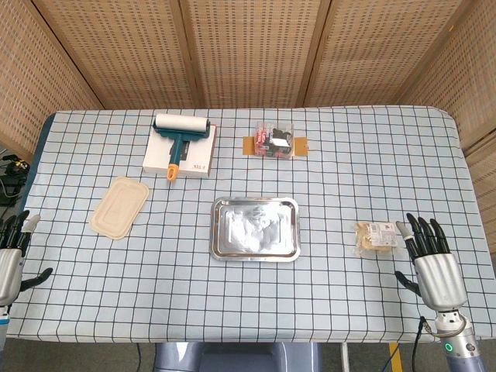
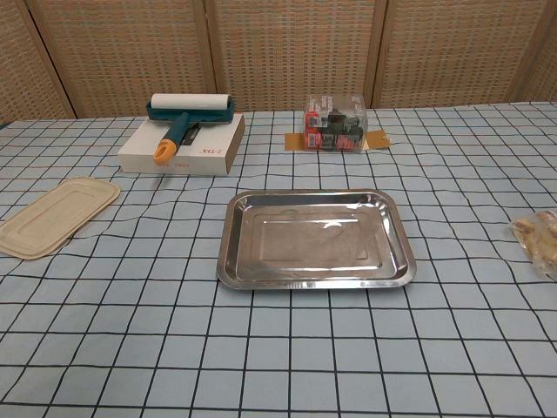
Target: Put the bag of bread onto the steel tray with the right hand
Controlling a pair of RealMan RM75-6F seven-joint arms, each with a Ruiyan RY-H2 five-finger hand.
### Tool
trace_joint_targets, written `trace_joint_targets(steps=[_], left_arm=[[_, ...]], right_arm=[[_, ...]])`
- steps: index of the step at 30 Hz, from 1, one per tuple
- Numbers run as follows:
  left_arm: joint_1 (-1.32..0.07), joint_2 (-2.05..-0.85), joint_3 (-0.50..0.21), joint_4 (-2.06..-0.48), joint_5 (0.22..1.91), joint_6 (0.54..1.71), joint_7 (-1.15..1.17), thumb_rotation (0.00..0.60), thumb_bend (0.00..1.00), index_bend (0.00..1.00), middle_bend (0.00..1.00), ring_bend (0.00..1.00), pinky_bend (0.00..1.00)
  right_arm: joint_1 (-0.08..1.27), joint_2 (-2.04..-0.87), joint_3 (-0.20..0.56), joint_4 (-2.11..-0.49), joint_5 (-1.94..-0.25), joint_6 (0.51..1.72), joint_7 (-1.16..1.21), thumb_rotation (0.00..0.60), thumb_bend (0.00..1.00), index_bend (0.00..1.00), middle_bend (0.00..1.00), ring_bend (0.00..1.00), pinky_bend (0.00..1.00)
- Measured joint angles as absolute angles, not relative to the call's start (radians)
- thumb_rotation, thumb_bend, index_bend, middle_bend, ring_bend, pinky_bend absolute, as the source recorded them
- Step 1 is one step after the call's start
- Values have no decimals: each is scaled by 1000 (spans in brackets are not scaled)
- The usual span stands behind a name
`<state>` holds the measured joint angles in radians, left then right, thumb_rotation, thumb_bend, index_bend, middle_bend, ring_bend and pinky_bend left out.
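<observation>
The bag of bread point(image 1: 375, 237) is a small clear packet lying flat on the checked cloth, right of the steel tray point(image 1: 256, 229). The chest view shows only its left end point(image 2: 540, 237) at the right edge, and the tray point(image 2: 313, 239) holds nothing. My right hand point(image 1: 432, 263) hovers just right of and nearer than the bag, fingers spread and holding nothing. Fingertips point(image 1: 411, 229) point toward the bag's right edge; whether they touch it is not clear. My left hand point(image 1: 9, 256) sits at the table's near left edge, fingers apart and empty. Neither hand appears in the chest view.
A beige lid point(image 1: 119, 206) lies left of the tray. At the back, a lint roller point(image 1: 180, 132) rests on a white box point(image 1: 178, 151), and a clear box of small items point(image 1: 276, 141) stands on a brown card. Wicker screens close off the back.
</observation>
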<state>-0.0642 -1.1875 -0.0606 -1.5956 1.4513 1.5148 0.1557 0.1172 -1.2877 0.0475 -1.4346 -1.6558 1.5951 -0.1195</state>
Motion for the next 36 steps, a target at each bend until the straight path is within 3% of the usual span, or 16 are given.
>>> trace_joint_targets(steps=[24, 36], left_arm=[[-58, -1180, -58, -1602, 1466, 1532, 148, 600, 71, 0, 0, 0, 0], [-62, -1185, -58, -1599, 1464, 1522, 155, 600, 70, 0, 0, 0, 0]], right_arm=[[128, -1272, 46, -1454, -1617, 1529, -123, 600, 82, 13, 0, 0, 0], [200, -1257, 98, -1486, -1456, 1333, -157, 600, 83, 32, 0, 0, 0]])
